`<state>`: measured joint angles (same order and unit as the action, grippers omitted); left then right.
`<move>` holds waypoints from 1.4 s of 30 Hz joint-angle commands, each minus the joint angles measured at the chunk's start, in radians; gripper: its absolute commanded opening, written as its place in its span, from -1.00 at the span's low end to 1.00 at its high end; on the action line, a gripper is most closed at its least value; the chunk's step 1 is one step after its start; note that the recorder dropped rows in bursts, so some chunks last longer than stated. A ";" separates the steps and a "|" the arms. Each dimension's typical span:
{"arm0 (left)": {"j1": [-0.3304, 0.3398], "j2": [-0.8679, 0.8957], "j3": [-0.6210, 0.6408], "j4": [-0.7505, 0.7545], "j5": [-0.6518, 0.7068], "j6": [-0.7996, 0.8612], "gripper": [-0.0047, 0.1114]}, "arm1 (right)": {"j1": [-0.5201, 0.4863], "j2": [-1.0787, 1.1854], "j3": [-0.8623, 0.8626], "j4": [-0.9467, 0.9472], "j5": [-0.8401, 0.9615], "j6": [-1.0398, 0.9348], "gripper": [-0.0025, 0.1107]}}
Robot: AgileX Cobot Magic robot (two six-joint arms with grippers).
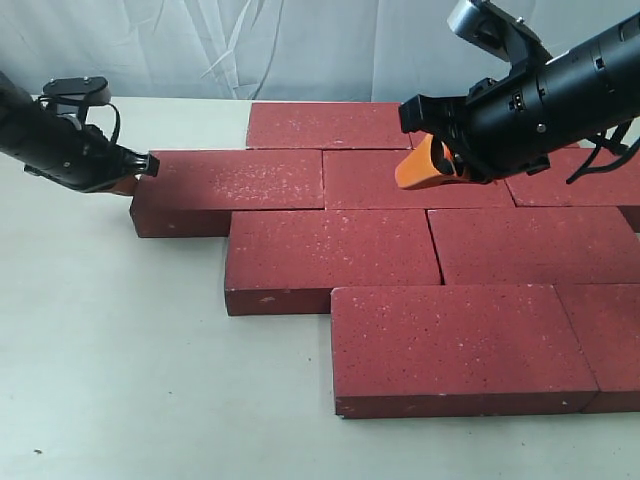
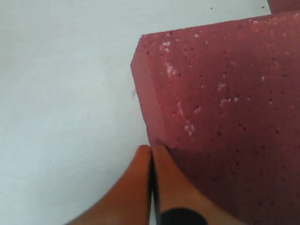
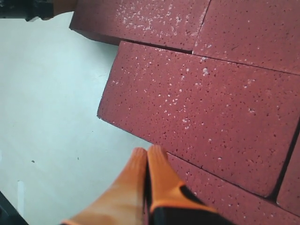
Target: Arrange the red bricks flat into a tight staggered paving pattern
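The red bricks (image 1: 333, 258), dark with pale specks, lie flat in four staggered rows across the centre and right of the frame, edges meeting along thin seams. The second row's leftmost brick (image 1: 235, 180) juts farthest left; the front brick (image 1: 455, 340) sits lower right.

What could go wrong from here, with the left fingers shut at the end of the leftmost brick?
1. The left gripper meets the leftmost brick near the middle of its end; a push may turn it and open a gap.
2. That push may also shift the neighbouring brick.
3. The right gripper, shut, hangs over the bricks and may bump one.
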<state>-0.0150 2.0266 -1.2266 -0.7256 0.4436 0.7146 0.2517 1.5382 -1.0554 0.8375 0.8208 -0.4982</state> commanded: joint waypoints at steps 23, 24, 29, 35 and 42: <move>-0.147 -0.153 0.031 0.267 0.235 -0.292 -0.92 | 0.000 -0.009 0.003 -0.046 -0.008 -0.005 -0.97; -0.167 -0.153 0.045 0.267 0.228 -0.292 -0.92 | 0.000 -0.009 0.003 -0.046 -0.008 -0.005 -0.97; -0.249 -0.153 0.109 0.265 0.182 -0.315 -0.92 | 0.000 -0.009 0.003 -0.046 -0.008 -0.005 -0.97; -0.341 -0.153 0.140 0.248 0.134 -0.322 -0.92 | 0.000 -0.009 0.003 -0.046 -0.008 -0.005 -0.97; -0.407 -0.153 0.140 0.255 0.101 -0.318 -0.92 | 0.000 -0.009 0.003 -0.046 -0.008 -0.005 -0.97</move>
<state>-0.4007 1.8855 -1.0918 -0.4618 0.5616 0.4008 0.2517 1.5382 -1.0554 0.7991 0.8168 -0.4960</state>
